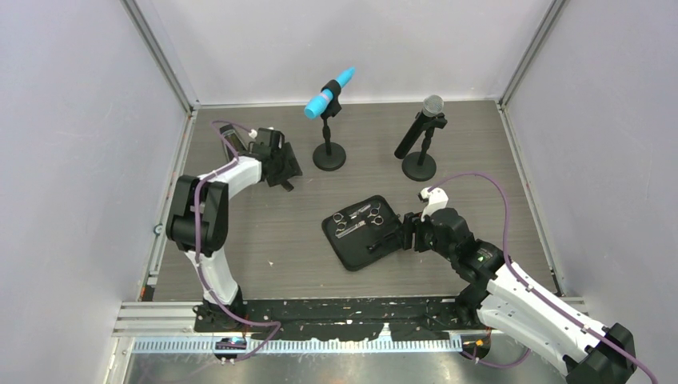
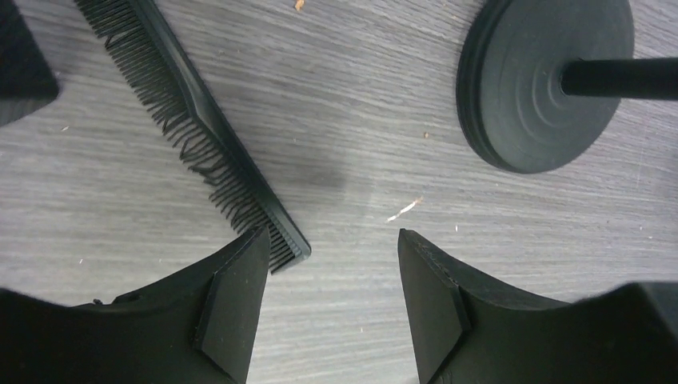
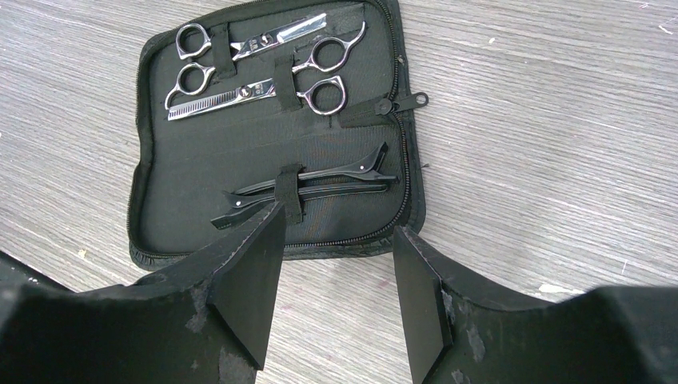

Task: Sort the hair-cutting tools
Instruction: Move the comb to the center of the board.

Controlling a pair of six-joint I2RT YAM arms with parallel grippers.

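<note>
Hovering low over the worktop [image 2: 360, 160], the left claw [image 2: 332, 240] stood partly open and empty, poised beside the end of the black comb [image 2: 192, 120], apparently lining up a pick. Rightward, the open zip case [image 3: 208, 168] held both scissors [image 3: 232, 100] and two hair clips [image 3: 336, 178] under straps [image 3: 289, 192]; the right claw [image 3: 337, 224] gaped empty at its edge.

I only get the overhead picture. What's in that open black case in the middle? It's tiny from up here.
Observer: Two silver scissors under a strap; one has a toothed blade.
Visitor: Anything else in there?
Observer: Two black clips tucked under a second strap, nearer the right gripper.
Visitor: And under the left arm?
Observer: A black comb lies on the table, its end beside the open left gripper.
</note>
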